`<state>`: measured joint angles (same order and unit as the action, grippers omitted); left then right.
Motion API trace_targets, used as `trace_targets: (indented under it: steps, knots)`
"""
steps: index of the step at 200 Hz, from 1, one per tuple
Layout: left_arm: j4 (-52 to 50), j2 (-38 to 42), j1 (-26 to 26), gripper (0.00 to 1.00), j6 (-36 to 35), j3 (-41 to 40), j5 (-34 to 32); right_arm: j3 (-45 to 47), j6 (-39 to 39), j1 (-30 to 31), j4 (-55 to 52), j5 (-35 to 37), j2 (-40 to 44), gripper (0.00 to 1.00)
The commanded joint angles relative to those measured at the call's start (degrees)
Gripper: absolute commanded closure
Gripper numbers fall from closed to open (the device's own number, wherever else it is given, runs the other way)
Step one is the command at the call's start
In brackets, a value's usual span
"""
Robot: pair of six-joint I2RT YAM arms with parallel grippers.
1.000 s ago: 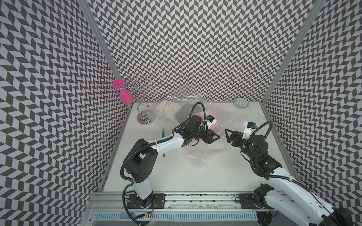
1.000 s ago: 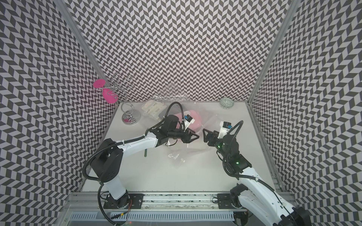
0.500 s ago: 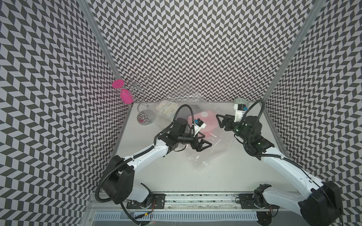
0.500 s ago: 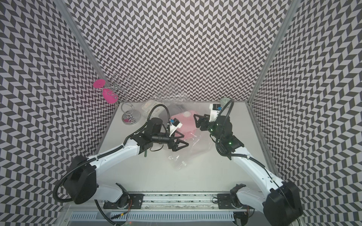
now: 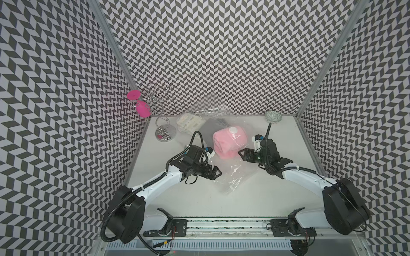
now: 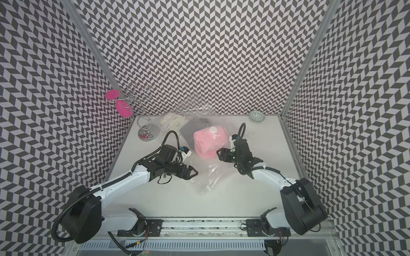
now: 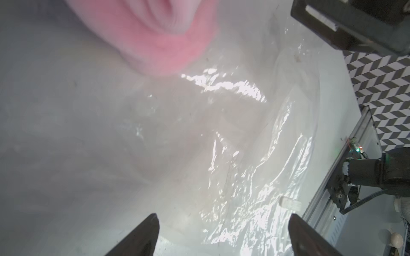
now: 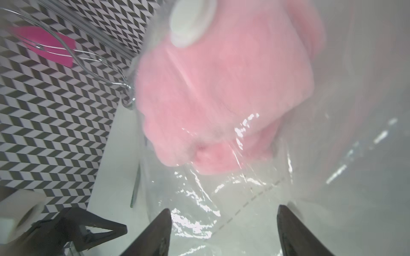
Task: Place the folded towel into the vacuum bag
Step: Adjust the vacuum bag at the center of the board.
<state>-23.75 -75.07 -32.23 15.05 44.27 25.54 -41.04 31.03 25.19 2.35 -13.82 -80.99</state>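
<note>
While left gripper [image 5: 218,172], right gripper [image 5: 240,155] gape, towel [image 5: 228,143] lies inside vacuum bag [image 5: 233,177].

A robotics lab test cell, by the look of it: chevron-patterned walls [image 5: 221,55] on 3 sides, aluminium corner posts [image 5: 115,44], a white tabletop [image 5: 199,199], and a metal rail [image 5: 221,223] at the front carrying the left arm [image 5: 159,184] and right arm [image 5: 304,175], cables exposed.

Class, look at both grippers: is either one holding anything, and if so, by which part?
Nothing is held. The left gripper and the right gripper are both open, jaws apart over the vacuum bag, with the pink towel inside it.
</note>
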Motion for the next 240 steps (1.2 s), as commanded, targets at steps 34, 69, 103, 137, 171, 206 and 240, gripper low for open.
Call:
trace_targets:
  steps: [34, 69, 103, 137, 171, 206, 240]
  knots:
    - [-3.16, -3.78, -0.17, 0.12, 3.12, -0.39, 2.17, -0.91, -1.33, -0.34, 3.41, -0.72, -1.71, 0.27]
    - [-2.67, -6.32, -0.19, 0.11, 3.15, -0.68, 3.10, -1.26, -3.88, -0.36, 2.56, 1.20, -0.58, 0.27]
    - [-2.34, -13.05, -0.42, 0.13, 1.63, 1.73, 4.19, -1.45, -3.12, -0.32, 2.72, 0.60, -0.75, 0.27]
    - [-1.85, -17.98, -1.59, 0.22, -0.17, 4.48, 3.38, -1.37, -3.66, -0.33, 3.03, 0.26, -0.08, 0.27]
    - [-1.95, -24.72, -2.13, 0.48, -1.95, 11.99, 1.36, -0.34, -3.61, -0.22, 2.85, -0.06, 2.31, 0.27]
    - [-1.47, -32.96, -2.18, 0.88, -1.91, 22.09, -0.22, -0.03, -4.58, -0.25, -0.64, -0.74, 5.84, 0.27]
    - [0.41, -38.09, -3.43, 1.00, 0.29, 30.26, -1.05, 0.08, -6.91, -0.36, -7.56, 0.30, 12.00, 0.26]
